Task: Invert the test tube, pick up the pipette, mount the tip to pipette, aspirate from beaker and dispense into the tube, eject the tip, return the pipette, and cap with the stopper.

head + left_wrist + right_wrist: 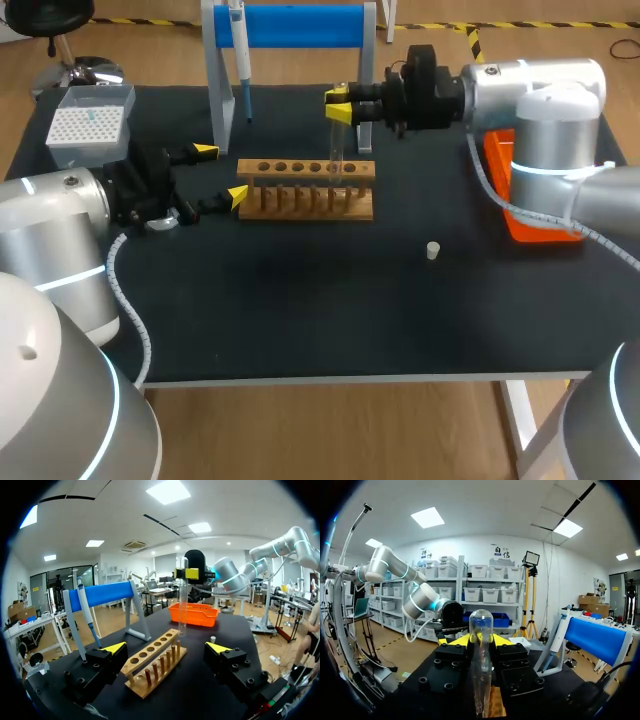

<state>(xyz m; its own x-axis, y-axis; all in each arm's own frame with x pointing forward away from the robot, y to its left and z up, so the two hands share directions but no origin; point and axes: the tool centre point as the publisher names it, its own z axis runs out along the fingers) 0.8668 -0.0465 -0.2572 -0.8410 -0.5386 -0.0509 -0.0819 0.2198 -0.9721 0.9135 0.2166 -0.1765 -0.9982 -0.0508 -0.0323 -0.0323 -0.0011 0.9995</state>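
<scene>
A clear test tube (335, 152) hangs upside down just above the right part of the wooden rack (305, 190). My right gripper (340, 106) is shut on it near its upper end. In the right wrist view the test tube (481, 665) runs between the yellow tips, its rounded end past them. The left wrist view shows the test tube (182, 600) above the rack (152, 664). My left gripper (222, 174) stands open at the rack's left end, holding nothing. The pipette (240, 60) hangs on the blue stand (290, 25). A small white stopper (432, 250) lies on the mat.
A white tip box (88, 125) stands at the back left. An orange tray (530, 205) sits at the right edge under my right arm. The blue stand's legs rise just behind the rack.
</scene>
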